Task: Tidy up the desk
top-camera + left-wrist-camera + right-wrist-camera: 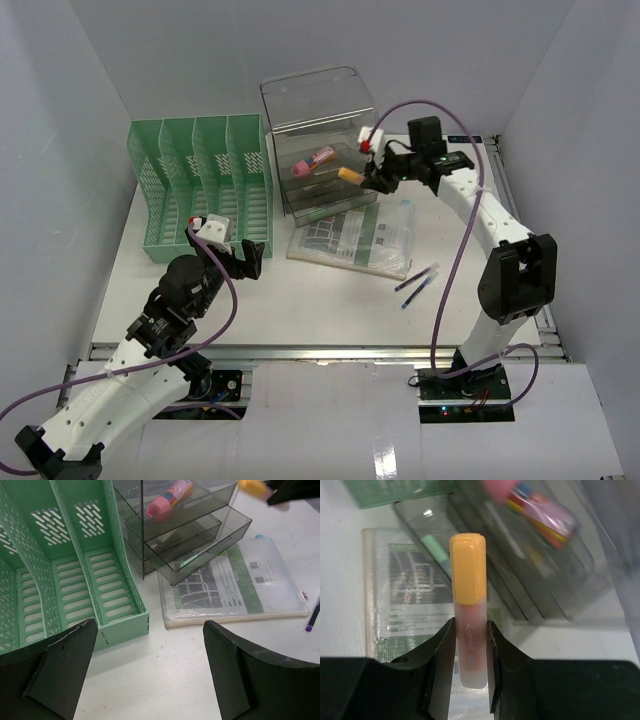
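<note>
Right hand, gripping a highlighter, apparently hangs above the desk.

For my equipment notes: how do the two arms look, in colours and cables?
The left arm and right arm have white shells, black joints and black jaws. A purple cable loops along each, ending at a small white and red plug near the wrist.

matt white desk; glossy clear plastic drawer box; green plastic rack
</note>
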`<state>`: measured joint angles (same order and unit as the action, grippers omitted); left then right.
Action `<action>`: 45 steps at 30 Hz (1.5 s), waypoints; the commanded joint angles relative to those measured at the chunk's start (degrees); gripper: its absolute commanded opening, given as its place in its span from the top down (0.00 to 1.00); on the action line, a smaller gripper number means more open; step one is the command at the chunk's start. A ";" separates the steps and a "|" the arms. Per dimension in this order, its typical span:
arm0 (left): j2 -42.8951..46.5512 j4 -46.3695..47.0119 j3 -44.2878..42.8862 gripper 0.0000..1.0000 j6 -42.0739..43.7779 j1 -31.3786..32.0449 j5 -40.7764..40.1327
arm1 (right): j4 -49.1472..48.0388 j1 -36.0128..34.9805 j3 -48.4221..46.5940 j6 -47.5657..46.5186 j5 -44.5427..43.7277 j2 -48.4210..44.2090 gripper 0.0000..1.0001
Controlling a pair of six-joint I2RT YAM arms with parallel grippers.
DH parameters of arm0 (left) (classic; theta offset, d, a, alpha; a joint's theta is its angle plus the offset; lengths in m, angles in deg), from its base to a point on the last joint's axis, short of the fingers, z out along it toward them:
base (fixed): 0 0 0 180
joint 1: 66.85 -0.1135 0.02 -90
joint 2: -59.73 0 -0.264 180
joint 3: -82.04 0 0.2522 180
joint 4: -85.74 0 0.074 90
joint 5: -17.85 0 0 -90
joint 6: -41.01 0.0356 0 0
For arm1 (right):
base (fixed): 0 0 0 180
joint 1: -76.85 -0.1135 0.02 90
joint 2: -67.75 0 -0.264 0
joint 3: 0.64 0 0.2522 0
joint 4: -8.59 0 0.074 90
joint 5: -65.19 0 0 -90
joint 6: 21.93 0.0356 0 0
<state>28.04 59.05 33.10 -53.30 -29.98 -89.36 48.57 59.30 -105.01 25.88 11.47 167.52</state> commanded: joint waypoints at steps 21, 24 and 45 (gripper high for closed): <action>1.50 0.27 0.55 0.02 0.19 -0.19 -0.72 | -14.97 -20.48 0.56 -38.09 -34.79 10.86 0.57; 1.61 0.27 0.55 0.02 0.19 -0.12 -0.64 | -14.98 -20.36 1.27 -35.11 -33.73 8.84 0.46; -2.91 2.24 0.65 0.02 0.63 -0.12 12.04 | -3.69 8.18 5.09 48.21 -31.15 2.92 0.30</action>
<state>25.06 60.44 33.47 -53.06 -29.98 -80.85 36.26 65.71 -95.52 48.23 -15.19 161.81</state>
